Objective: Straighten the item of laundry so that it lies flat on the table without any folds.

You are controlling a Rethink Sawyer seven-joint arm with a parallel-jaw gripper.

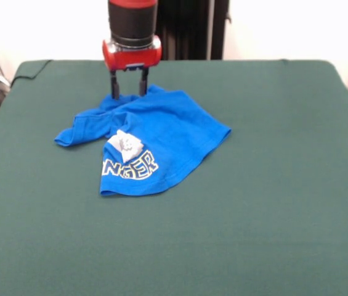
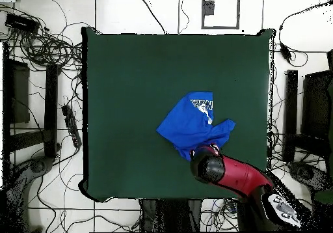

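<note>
The blue T-shirt [image 1: 146, 139] lies crumpled left of centre on the green tabletop [image 1: 272, 185]. The pincer [image 1: 129, 94] stands at its upper edge, fingers parted and released — the cloth spreads down-frame and rightward from there, lettering face up at the lower left.

My red and black arm [image 2: 237, 176] enters from 5 o'clock, covering the crumpled bright blue cotton T-shirt [image 2: 192, 125] edge on dark green felt table [image 2: 130, 81].
</note>
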